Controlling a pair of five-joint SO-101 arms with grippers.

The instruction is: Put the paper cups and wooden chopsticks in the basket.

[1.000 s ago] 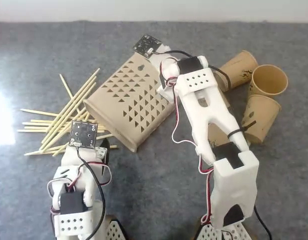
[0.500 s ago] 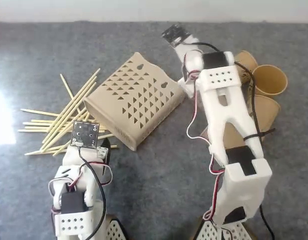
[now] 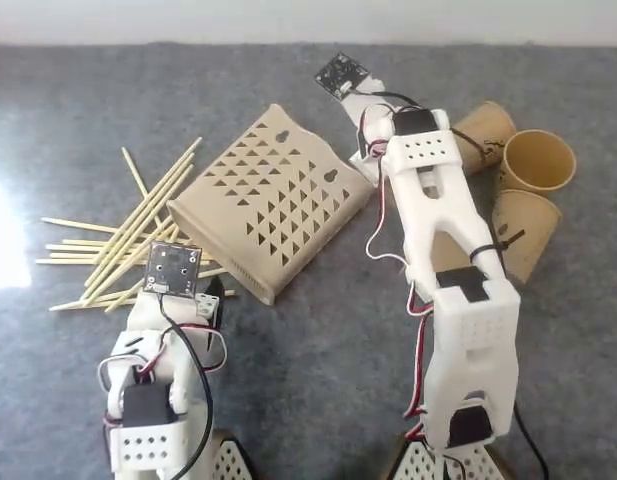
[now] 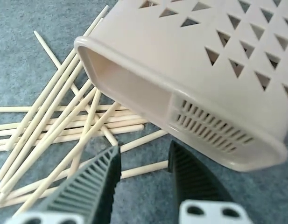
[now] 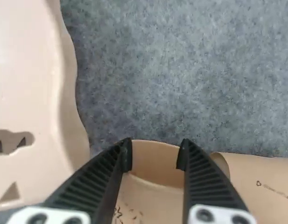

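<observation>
paper cups [image 3: 536, 160], tan with dark print, are seen from above, clustered on the grey mat [image 3: 318, 380] to the right of the basket [image 3: 273, 205]. the beige, triangle-pierced basket is tipped on its side. its slotted base is revealed by the left wrist view, facing the scattered wooden chopsticks [image 3: 128, 235]. the left gripper [image 4: 144, 161] is held spread above them. the right gripper [image 5: 153, 151] is held spread over a cup [image 5: 153, 186], close to the basket's wall.
</observation>
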